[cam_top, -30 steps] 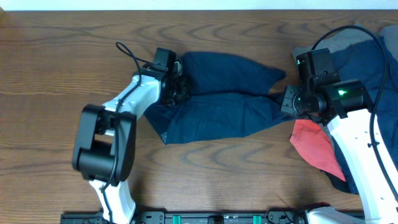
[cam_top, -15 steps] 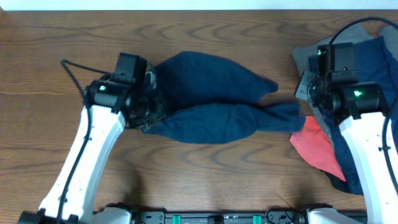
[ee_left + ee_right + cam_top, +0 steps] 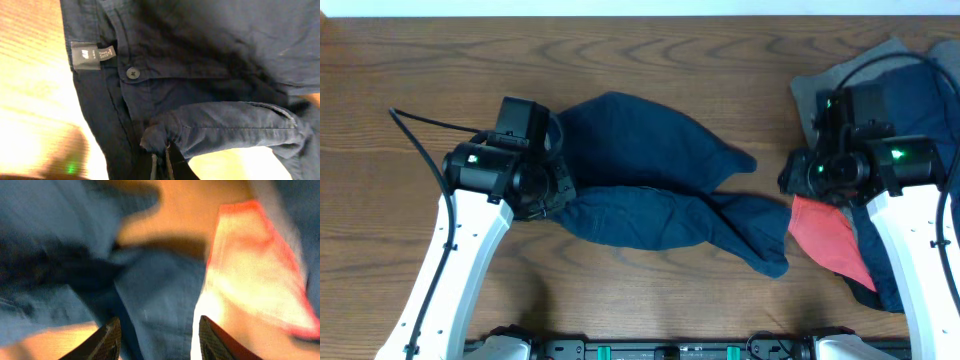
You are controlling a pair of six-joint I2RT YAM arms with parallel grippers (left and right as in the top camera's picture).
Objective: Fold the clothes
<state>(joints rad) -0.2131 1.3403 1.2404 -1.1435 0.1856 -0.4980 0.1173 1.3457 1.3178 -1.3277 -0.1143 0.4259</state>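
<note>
Limp navy trousers (image 3: 640, 215) are being pinched at the waistband (image 3: 112, 35) by the left gripper (image 3: 160, 161); the right gripper (image 3: 159, 325) is being held wide, empty.

My trousers (image 3: 650, 180) are matt, wrinkled woven cloth with a dull dark button (image 3: 132, 73); the surface (image 3: 620, 290) is smooth grained wood; my fingers (image 3: 107, 340) look finely textured black.

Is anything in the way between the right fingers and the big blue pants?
No, nothing visible. The open right fingers hang straight over the blue pants leg; the red cloth lies beside it.
</note>
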